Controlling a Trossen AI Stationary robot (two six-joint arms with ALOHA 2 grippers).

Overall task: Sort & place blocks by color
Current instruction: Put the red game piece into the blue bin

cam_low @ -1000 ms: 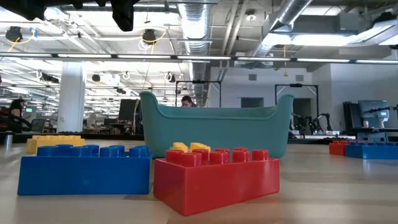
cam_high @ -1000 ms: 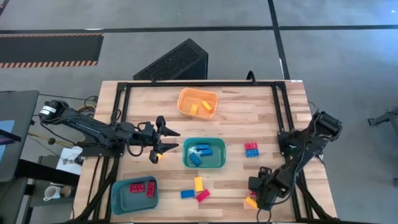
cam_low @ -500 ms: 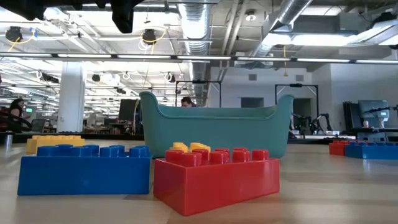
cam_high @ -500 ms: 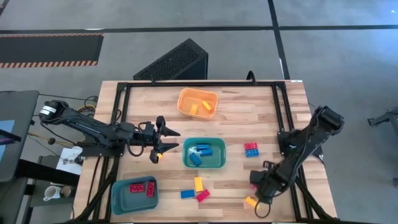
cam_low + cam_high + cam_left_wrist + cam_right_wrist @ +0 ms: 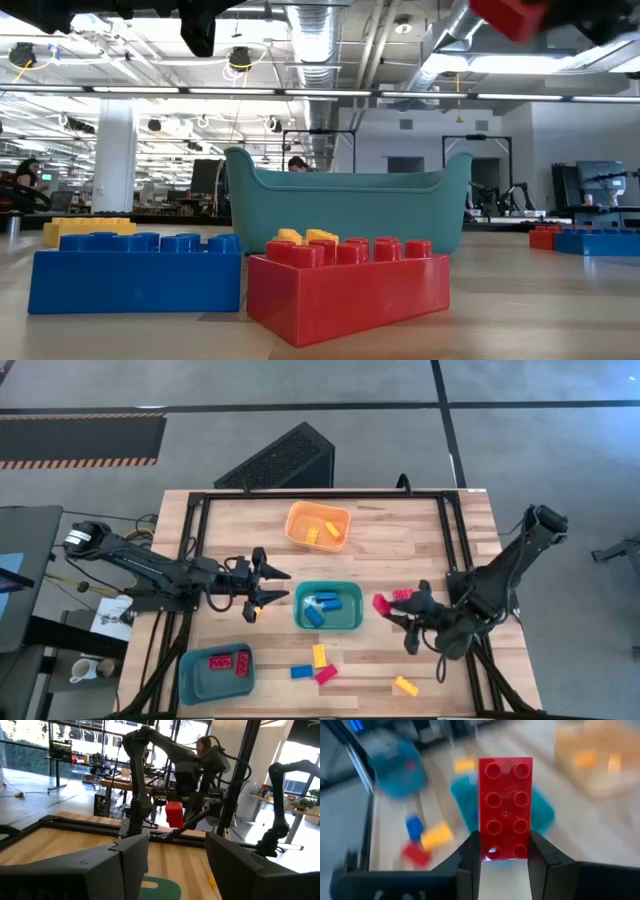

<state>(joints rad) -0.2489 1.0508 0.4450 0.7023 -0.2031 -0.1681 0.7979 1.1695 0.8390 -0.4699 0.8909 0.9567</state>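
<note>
Your right claw (image 5: 394, 614) is pinching a red block (image 5: 505, 809), a glossy two-by-four studded plastic brick, and holding it in the air just right of the teal bin (image 5: 328, 607). The right wrist view is showing you the round studs and both dark fingers (image 5: 470, 850) pressing the brick's long sides, which the high view is giving only as a red speck (image 5: 382, 603). Your left claw (image 5: 268, 586) is hanging with its fingers spread, nothing between them, left of the teal bin over the wooden slat table (image 5: 380, 530). From the table-top camera you are seeing a blue block (image 5: 136, 270) and a red block (image 5: 348, 284) lying side by side up close, smooth-walled; overhead, a yellow block (image 5: 405, 685) is lying alone at the near right.
</note>
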